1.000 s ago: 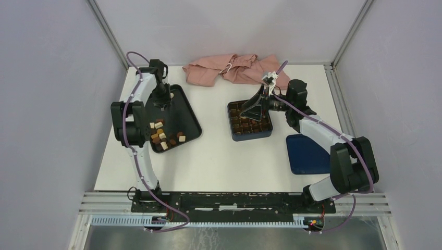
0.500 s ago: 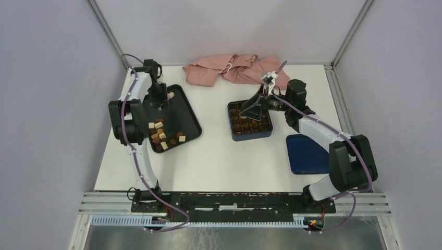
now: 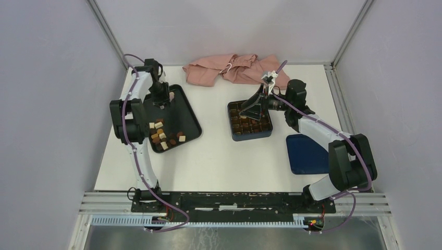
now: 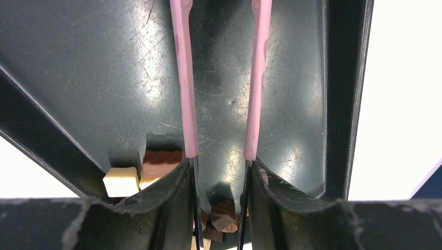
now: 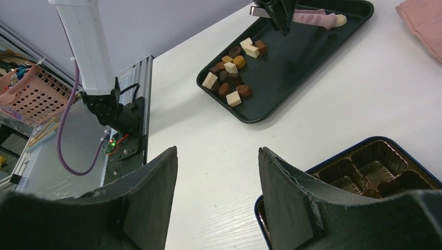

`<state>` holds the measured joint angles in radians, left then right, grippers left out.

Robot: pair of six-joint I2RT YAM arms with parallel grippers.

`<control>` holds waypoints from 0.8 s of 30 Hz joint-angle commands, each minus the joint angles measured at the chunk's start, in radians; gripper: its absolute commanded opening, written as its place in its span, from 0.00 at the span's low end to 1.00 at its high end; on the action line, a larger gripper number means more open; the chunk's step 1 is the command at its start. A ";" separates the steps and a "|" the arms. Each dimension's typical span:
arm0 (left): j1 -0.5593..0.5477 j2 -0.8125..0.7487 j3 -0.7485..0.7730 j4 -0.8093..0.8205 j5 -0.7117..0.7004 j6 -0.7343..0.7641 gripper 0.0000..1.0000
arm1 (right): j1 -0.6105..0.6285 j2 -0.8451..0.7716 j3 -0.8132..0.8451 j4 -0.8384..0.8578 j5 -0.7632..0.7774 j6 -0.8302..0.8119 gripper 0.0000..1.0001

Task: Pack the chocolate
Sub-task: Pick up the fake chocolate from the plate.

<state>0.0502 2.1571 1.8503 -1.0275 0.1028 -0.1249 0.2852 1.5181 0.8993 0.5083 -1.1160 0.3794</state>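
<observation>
Several chocolate pieces (image 3: 164,138), dark, light brown and cream, lie bunched in the near part of the black tray (image 3: 186,112); the right wrist view shows them too (image 5: 232,75). My left gripper (image 3: 159,96) hovers over the tray's far end, shut on pink tongs (image 4: 182,78) whose arms stand apart. A cream bit (image 5: 340,20) shows at the tongs' tip; whether it is pinched I cannot tell. A cream piece (image 4: 121,180) and a brown piece (image 4: 224,214) lie under the left gripper (image 4: 221,164). My right gripper (image 5: 218,151) hangs open and empty over the left edge of the blue box (image 3: 253,137).
The box's brown insert (image 5: 375,156) has gridded cups, some with dark pieces. A blue lid (image 3: 307,154) lies to the right of the box. A crumpled pink cloth (image 3: 234,69) lies along the back edge. Grey walls enclose the table on three sides.
My left gripper has drifted slightly toward the tray's far-left corner and the tongs have spread a little. The right arm has not moved.
</observation>
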 commanded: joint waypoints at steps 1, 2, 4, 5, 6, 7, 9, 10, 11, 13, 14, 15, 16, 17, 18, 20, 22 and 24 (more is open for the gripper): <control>0.000 0.036 0.069 -0.008 -0.009 0.080 0.43 | -0.003 -0.001 0.015 0.047 0.001 0.009 0.64; -0.001 0.041 0.075 -0.011 -0.008 0.080 0.43 | -0.004 0.000 0.015 0.048 -0.001 0.009 0.64; -0.001 0.046 0.085 -0.013 -0.002 0.080 0.43 | -0.003 0.001 0.015 0.049 0.002 0.009 0.64; -0.001 0.049 0.090 -0.013 -0.001 0.079 0.43 | -0.004 0.001 0.015 0.050 0.001 0.010 0.64; -0.001 0.053 0.098 -0.014 0.001 0.079 0.43 | -0.003 0.003 0.015 0.052 0.001 0.012 0.64; -0.001 0.058 0.108 -0.019 0.001 0.080 0.43 | -0.003 0.005 0.013 0.054 -0.001 0.015 0.64; -0.002 0.068 0.124 -0.024 0.000 0.079 0.42 | -0.003 0.007 0.013 0.059 -0.002 0.021 0.64; -0.002 0.073 0.128 -0.026 0.002 0.079 0.42 | -0.004 0.008 0.012 0.063 -0.004 0.024 0.64; -0.004 0.076 0.134 -0.027 0.005 0.079 0.42 | -0.003 0.007 0.012 0.065 -0.004 0.027 0.64; -0.006 0.085 0.147 -0.033 0.008 0.077 0.42 | -0.003 0.009 0.012 0.065 -0.004 0.026 0.64; -0.009 0.090 0.153 -0.035 0.008 0.078 0.42 | -0.003 0.009 0.012 0.067 -0.003 0.027 0.64; -0.011 0.093 0.158 -0.039 0.008 0.077 0.42 | -0.003 0.008 0.012 0.068 -0.003 0.028 0.64; -0.013 0.097 0.161 -0.041 0.009 0.077 0.42 | -0.003 0.008 0.012 0.067 -0.004 0.028 0.64; -0.015 0.099 0.162 -0.042 0.009 0.077 0.41 | -0.003 0.008 0.012 0.067 -0.005 0.028 0.64; -0.016 0.101 0.162 -0.044 0.008 0.077 0.41 | -0.003 0.008 0.012 0.067 -0.005 0.028 0.64; -0.021 0.105 0.163 -0.047 -0.002 0.075 0.40 | -0.004 0.011 0.012 0.069 -0.005 0.029 0.64; -0.023 0.110 0.162 -0.050 -0.020 0.073 0.40 | -0.003 0.012 0.012 0.072 -0.007 0.033 0.64; -0.025 0.116 0.162 -0.056 -0.024 0.073 0.40 | -0.003 0.012 0.010 0.077 -0.009 0.038 0.64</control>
<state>0.0334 2.2574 1.9793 -1.0645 0.0986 -0.1246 0.2852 1.5223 0.8993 0.5301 -1.1164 0.4038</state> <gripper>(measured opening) 0.415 0.637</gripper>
